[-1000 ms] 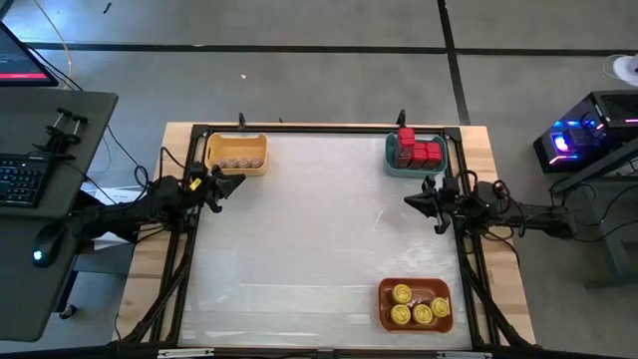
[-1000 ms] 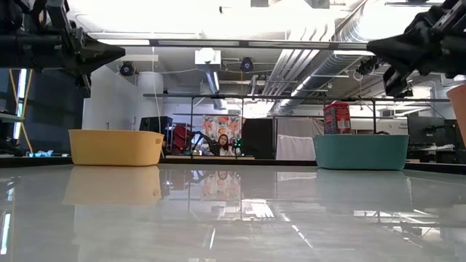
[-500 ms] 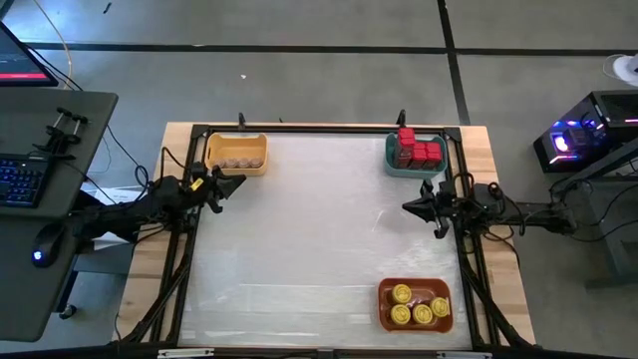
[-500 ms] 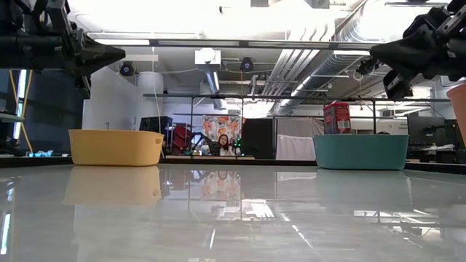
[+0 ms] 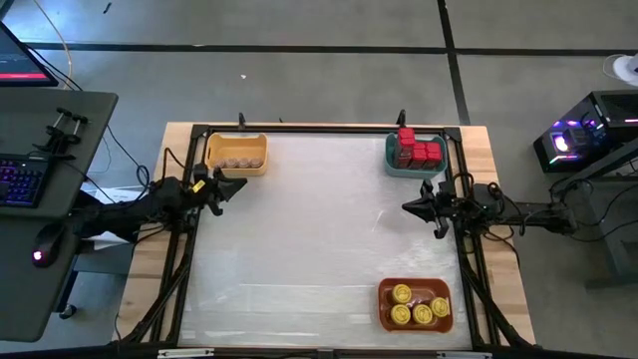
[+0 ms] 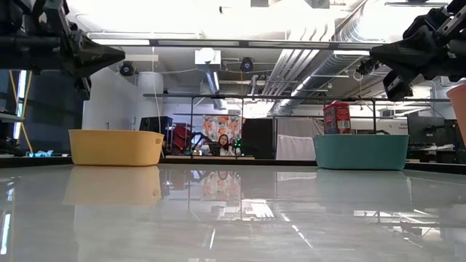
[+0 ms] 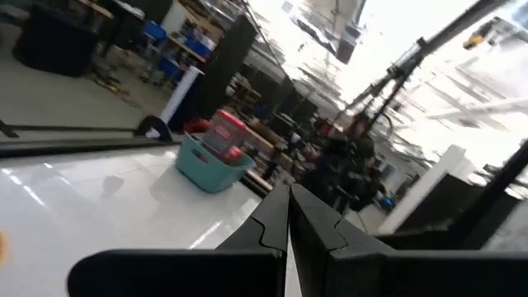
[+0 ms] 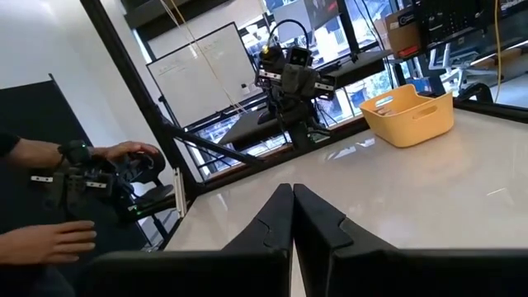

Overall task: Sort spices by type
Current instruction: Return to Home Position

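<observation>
Your left gripper [image 5: 234, 182] and right gripper [image 5: 409, 205] hang clenched and empty at the worktop [image 5: 309, 239] sides, since sorting looks done: brown jars [image 5: 237, 162] in the yellow bin [image 5: 211, 150], red tins [image 5: 419, 152] in the teal bin [image 5: 391, 160], yellow-lidded jars [image 5: 402, 294] in the orange bin [image 5: 415, 283].

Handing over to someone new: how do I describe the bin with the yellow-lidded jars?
In the high view, go to the table's lower right corner, below the right gripper. The orange bin sits there alone, yellow-lidded jars showing inside; the yellow bin and teal bin both stand along the top edge.
</observation>
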Controlling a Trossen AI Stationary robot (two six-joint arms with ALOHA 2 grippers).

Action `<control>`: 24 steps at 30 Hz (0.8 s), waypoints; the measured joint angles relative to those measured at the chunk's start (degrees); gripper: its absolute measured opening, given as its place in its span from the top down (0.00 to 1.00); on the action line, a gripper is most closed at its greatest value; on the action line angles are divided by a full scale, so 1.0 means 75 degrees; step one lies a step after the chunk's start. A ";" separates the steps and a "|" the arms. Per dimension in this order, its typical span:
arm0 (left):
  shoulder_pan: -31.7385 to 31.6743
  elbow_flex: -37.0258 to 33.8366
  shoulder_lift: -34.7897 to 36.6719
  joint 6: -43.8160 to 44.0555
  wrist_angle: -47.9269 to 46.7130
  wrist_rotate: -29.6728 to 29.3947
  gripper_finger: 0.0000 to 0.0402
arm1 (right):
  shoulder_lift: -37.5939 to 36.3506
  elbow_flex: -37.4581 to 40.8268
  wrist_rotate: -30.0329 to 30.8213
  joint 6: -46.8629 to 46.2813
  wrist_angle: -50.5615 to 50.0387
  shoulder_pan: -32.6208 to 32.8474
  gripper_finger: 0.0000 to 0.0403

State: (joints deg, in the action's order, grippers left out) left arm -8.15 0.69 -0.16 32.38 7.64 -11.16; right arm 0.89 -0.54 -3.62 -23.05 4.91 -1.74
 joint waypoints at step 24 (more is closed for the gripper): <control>0.0248 0.0000 -0.0003 -0.4206 -0.0754 0.0157 1.00 | 0.0000 0.0000 0.0000 0.0001 -0.0012 0.0000 1.00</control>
State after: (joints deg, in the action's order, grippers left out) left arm -6.29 0.69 -0.19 0.84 1.98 -9.98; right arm 0.89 -0.54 -3.62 -23.04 4.82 -1.74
